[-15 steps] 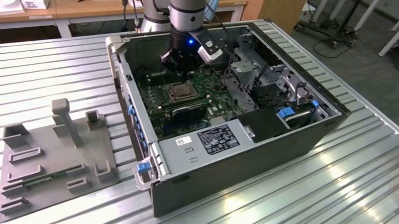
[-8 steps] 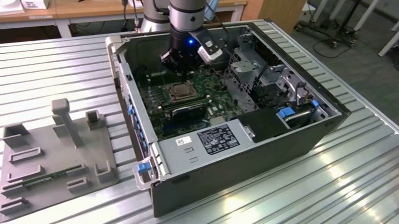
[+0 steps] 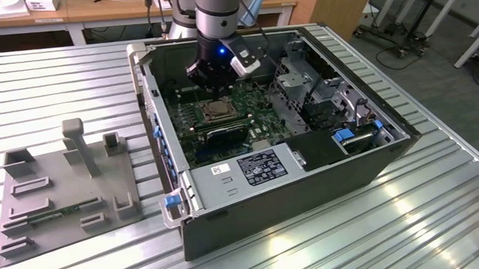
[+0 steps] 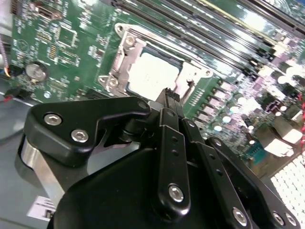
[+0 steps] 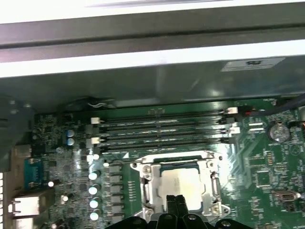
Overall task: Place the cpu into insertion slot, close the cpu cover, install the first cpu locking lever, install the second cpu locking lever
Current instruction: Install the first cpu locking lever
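Note:
The cpu [image 5: 185, 183] lies flat in the insertion slot [image 3: 216, 108] on the green motherboard, its dull silver top showing in both wrist views. The cpu cover [image 5: 148, 185] is a silvery frame lying down around the cpu [image 4: 151, 74]. A thin lever wire [image 5: 167, 158] runs along the socket's edge beside the memory slots. My gripper [image 5: 176, 201] hangs just above the socket's edge, inside the open case. Its two black fingers are pressed together, with nothing seen between them. In the second wrist view the fingertips [image 4: 167, 94] sit over the socket's edge.
Long black memory slots [image 5: 162, 129] run beside the socket. The case wall [image 3: 149, 101] and a metal drive cage [image 3: 321, 95] hem in the arm. A silver power supply box [image 3: 254, 168] fills the case's near end. A grey fixture plate [image 3: 62, 188] lies at the exterior view's left.

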### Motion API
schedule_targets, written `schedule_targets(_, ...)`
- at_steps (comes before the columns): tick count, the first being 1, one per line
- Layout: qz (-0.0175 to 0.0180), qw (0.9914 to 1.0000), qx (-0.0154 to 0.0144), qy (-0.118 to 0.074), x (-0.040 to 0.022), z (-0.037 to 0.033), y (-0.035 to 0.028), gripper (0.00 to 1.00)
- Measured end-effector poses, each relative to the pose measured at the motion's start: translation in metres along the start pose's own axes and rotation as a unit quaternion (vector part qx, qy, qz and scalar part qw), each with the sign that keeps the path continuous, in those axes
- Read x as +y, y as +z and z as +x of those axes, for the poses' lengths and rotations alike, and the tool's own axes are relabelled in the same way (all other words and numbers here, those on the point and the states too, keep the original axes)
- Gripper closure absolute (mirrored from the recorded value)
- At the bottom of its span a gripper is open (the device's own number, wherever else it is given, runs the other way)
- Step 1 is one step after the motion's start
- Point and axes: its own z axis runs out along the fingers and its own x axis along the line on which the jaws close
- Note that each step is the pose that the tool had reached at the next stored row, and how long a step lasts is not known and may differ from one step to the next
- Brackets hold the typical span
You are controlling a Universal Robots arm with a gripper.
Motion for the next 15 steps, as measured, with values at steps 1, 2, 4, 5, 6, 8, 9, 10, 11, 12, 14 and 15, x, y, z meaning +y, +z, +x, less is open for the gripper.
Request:
schedule_targets(1,0.0000,1.00000,0.0000,0.000,-0.0002,0.0022,-0.0001,0.89)
schedule_targets(2,0.0000,1.00000,-0.0001,0.000,-0.0004,0.0044,-0.0002,0.89)
schedule_targets(4,0.0000,1.00000,-0.0001,0.000,-0.0007,0.0080,-0.0005,0.89)
schedule_targets(5,0.0000,1.00000,-0.0001,0.000,-0.0008,0.0094,-0.0006,0.89)
schedule_targets(6,0.0000,1.00000,-0.0001,0.000,-0.0008,0.0100,-0.0005,0.89)
schedule_targets(8,0.0000,1.00000,-0.0001,0.000,-0.0008,0.0101,-0.0006,0.89)
schedule_targets(9,0.0000,1.00000,-0.0001,0.000,-0.0008,0.0101,-0.0006,0.89)
schedule_targets(10,0.0000,1.00000,-0.0001,0.000,-0.0009,0.0101,-0.0007,0.89)
schedule_targets(11,0.0001,1.00000,0.0000,0.000,-0.0009,0.0102,-0.0010,0.89)
schedule_targets(12,0.0001,1.00000,0.0000,0.000,-0.0009,0.0101,-0.0016,0.89)
schedule_targets(14,0.0000,1.00000,-0.0001,0.000,-0.0006,0.0099,-0.0046,0.89)
schedule_targets(15,0.0000,1.00000,-0.0001,0.000,-0.0005,0.0098,-0.0059,0.89)
